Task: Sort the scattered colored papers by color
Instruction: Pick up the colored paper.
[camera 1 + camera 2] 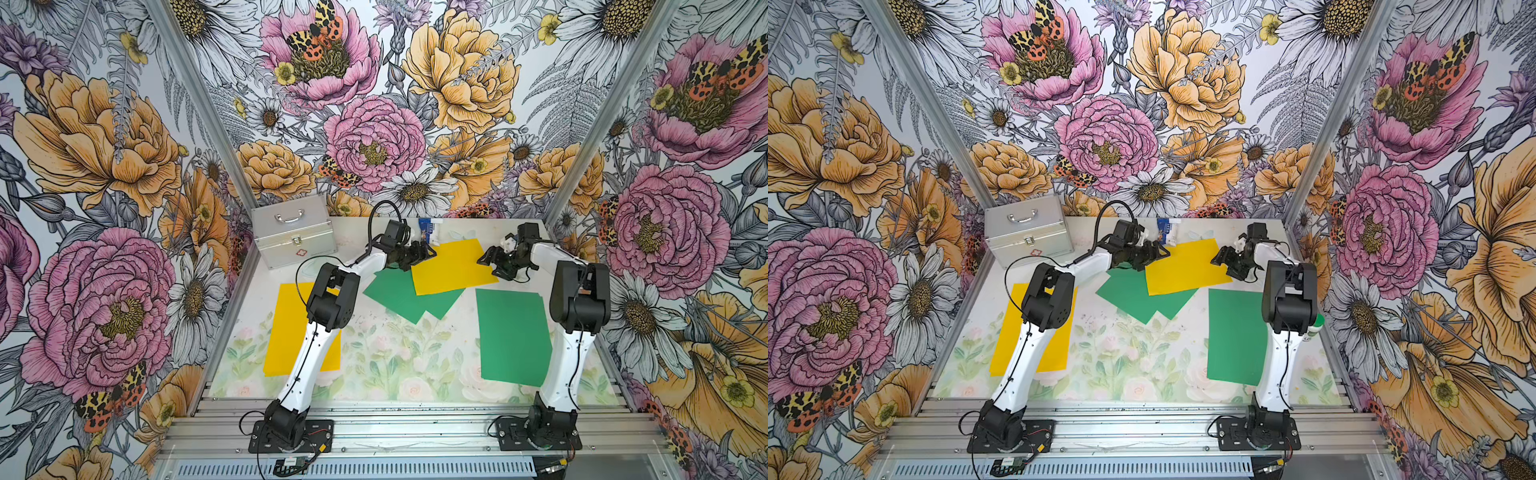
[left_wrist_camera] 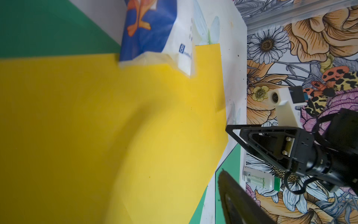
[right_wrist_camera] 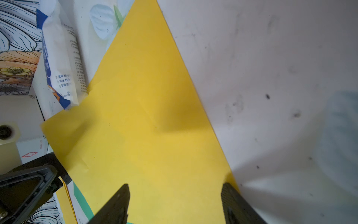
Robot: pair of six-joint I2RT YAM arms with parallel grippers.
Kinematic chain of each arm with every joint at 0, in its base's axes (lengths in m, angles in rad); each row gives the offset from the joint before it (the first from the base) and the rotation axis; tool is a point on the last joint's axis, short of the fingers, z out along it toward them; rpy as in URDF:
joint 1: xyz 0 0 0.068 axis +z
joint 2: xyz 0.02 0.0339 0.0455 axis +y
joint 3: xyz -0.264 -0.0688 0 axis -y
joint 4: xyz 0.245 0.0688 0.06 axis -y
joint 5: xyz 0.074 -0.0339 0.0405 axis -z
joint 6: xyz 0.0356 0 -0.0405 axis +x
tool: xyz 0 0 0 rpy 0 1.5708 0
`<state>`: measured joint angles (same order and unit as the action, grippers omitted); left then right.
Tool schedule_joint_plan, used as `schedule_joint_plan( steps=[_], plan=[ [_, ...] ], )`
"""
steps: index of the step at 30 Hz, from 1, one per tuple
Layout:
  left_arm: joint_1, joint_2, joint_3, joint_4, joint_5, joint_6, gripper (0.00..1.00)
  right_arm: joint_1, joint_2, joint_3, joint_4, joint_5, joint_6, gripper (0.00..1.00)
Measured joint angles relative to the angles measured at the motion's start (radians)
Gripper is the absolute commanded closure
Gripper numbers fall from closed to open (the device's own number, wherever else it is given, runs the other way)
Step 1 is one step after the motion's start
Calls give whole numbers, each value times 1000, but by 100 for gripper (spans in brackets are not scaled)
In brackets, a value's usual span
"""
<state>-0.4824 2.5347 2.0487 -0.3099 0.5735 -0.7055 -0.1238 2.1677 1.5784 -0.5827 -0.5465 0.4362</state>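
The loose yellow sheet (image 1: 453,270) lies in the middle of both top views, on the far part of the table (image 1: 374,365); it overlaps two green sheets (image 1: 395,295) that fan out below and left of it. A yellow pile (image 1: 286,332) lies at lower left under the left arm and a green pile (image 1: 511,332) at lower right, so this sheet probably belongs at lower left. The packet (image 3: 58,58) rests on its far edge, at upper left of the right wrist view. The sheet looks thin, light and limp; it shows a soft bow and a small crease in the right wrist view. I judge it will sag and slide easily over the green ones, and may crumple or tear if pulled hard against the packet's weight. The best hold seems an edge or corner that stands clear of the table, pinched flat rather than scraped up from the middle. The left gripper (image 1: 426,253) sits at the sheet's left edge; only one finger (image 2: 232,195) shows at the bottom of the left wrist view, so I cannot tell whether it grips or how wide it stands. The right gripper (image 3: 175,186) sits at the sheet's right edge; its fingers are well apart with the sheet between or beneath them, clamping nothing that I can see.
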Motion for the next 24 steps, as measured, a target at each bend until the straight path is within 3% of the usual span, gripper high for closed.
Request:
schedule_joint_plan(
  steps=[5, 17, 22, 24],
  plan=[
    [-1, 0, -19, -17, -4, 3, 65, 0, 0, -1, 0, 0, 1, 26],
    [-1, -32, -78, -20, -23, 3, 69, 10, -71, -57, -19, 21, 26, 27],
    [2, -56, -114, -18, -34, 6, 66, 10, -106, -59, -18, 22, 37, 28],
    [3, -69, -130, -20, -41, 6, 69, 10, -108, -63, -13, 22, 42, 28]
  ],
)
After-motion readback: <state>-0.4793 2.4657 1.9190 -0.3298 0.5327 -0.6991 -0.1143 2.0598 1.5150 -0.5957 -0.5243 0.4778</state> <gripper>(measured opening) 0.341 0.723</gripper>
